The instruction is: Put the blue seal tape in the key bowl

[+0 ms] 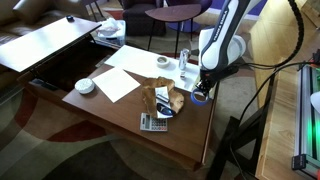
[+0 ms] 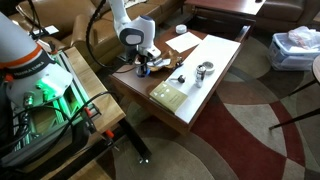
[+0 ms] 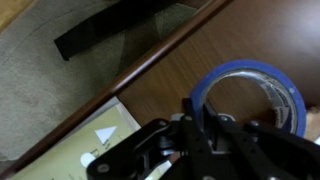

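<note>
The blue seal tape (image 3: 262,78) is a bright-blue ring over the brown table (image 3: 150,90), near its edge. My gripper (image 3: 200,118) is shut on the ring's near wall, one finger inside the hole and one outside. In both exterior views the gripper (image 1: 203,92) (image 2: 143,65) points down at the table's edge, with the blue tape (image 1: 200,98) (image 2: 143,71) at its tips. The tape is held up off the table. The tan, lumpy key bowl (image 1: 160,97) sits a short way from the gripper, toward the table's middle.
A white round bowl (image 1: 85,86) and paper sheets (image 1: 118,83) lie further along the table. A small roll of pale tape, a can (image 1: 184,60) and a calculator-like pad (image 1: 153,122) are near the key bowl. Cables hang beside the table edge.
</note>
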You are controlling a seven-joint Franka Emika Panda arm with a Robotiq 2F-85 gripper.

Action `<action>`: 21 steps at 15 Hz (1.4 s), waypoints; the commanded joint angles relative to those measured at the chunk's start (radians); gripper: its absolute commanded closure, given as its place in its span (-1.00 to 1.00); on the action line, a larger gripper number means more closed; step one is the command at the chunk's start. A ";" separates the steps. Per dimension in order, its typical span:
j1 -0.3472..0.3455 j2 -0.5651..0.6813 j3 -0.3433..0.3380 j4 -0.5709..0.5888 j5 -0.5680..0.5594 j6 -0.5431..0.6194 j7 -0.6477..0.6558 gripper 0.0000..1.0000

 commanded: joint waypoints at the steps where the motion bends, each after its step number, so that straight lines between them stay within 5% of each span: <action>1: 0.020 -0.079 0.066 -0.033 0.023 0.111 0.014 0.94; 4: 0.124 -0.084 0.030 0.032 0.011 0.180 0.066 0.94; 5: 0.052 -0.083 0.068 0.008 0.005 0.152 0.024 0.74; 9: 0.119 -0.088 0.042 0.040 0.005 0.159 0.056 0.74; 10: 0.119 -0.088 0.039 0.040 0.005 0.159 0.056 0.94; 11: 0.091 -0.054 0.065 0.089 0.033 0.140 0.083 0.94; 16: 0.183 0.134 -0.030 0.410 0.138 0.132 0.296 0.94; 18: 0.260 0.203 -0.129 0.531 0.157 0.051 0.399 0.94; 21: 0.265 0.278 -0.179 0.669 0.125 -0.147 0.513 0.94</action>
